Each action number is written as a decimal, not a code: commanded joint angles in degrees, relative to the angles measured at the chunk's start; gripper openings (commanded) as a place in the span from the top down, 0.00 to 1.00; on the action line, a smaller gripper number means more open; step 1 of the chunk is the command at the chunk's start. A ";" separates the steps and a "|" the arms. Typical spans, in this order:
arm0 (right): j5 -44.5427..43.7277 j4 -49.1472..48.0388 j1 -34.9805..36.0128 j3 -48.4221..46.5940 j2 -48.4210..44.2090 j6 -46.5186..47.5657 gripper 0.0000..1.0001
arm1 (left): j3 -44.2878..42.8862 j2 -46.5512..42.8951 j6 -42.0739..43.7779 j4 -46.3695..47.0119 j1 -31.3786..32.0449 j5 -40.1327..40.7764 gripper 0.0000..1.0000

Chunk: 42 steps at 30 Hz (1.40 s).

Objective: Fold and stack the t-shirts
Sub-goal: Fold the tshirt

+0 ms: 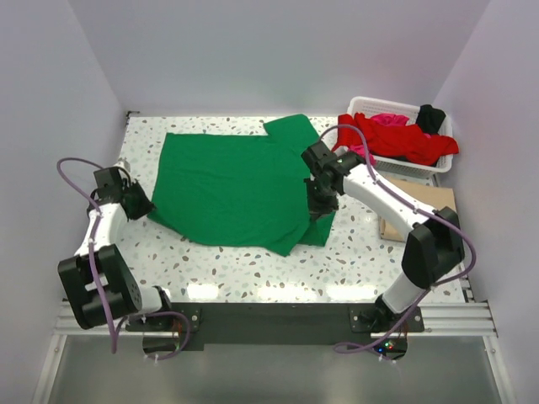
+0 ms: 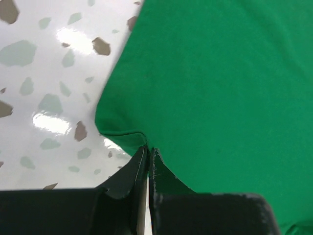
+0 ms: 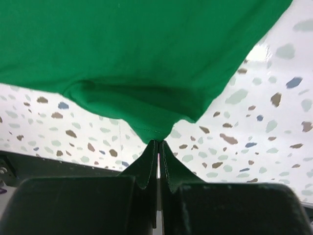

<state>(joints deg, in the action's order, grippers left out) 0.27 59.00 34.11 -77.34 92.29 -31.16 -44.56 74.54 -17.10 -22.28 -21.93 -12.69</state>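
A bright green t-shirt (image 1: 232, 185) lies spread over the middle of the speckled table. My left gripper (image 1: 141, 204) is shut on its left edge near the bottom corner; the left wrist view shows the jaws (image 2: 148, 152) pinching the green hem (image 2: 122, 134). My right gripper (image 1: 317, 200) is shut on the shirt's right side and holds a corner lifted; the right wrist view shows the cloth (image 3: 146, 73) hanging from the closed jaws (image 3: 157, 143). Red (image 1: 396, 139), magenta (image 1: 389, 119) and black (image 1: 431, 116) shirts lie heaped in the basket. A cardboard box (image 1: 417, 206) lies at the right.
A white lattice basket (image 1: 364, 107) stands at the back right corner. The table's front edge carries a black rail (image 1: 269, 316) with the arm bases. White walls close in the left, back and right sides.
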 commanded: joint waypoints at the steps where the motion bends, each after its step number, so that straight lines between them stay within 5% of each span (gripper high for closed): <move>1: -2.20 0.76 -2.28 -6.06 3.50 4.43 1.00 | -5.27 2.70 -1.61 1.54 1.89 -1.46 1.00; 23: -1.68 6.56 -15.03 -38.75 25.39 12.87 1.00 | -24.87 22.40 -4.43 3.21 5.58 -1.11 1.00; 42: -1.15 7.71 -18.64 -44.39 31.37 14.46 1.00 | -28.65 25.11 -6.80 6.47 5.85 2.23 1.00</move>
<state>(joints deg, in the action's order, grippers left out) -0.58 66.02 15.97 -118.52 123.44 -17.89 -69.65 98.52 -22.61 -18.59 -16.34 -9.82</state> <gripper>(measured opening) 0.010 0.065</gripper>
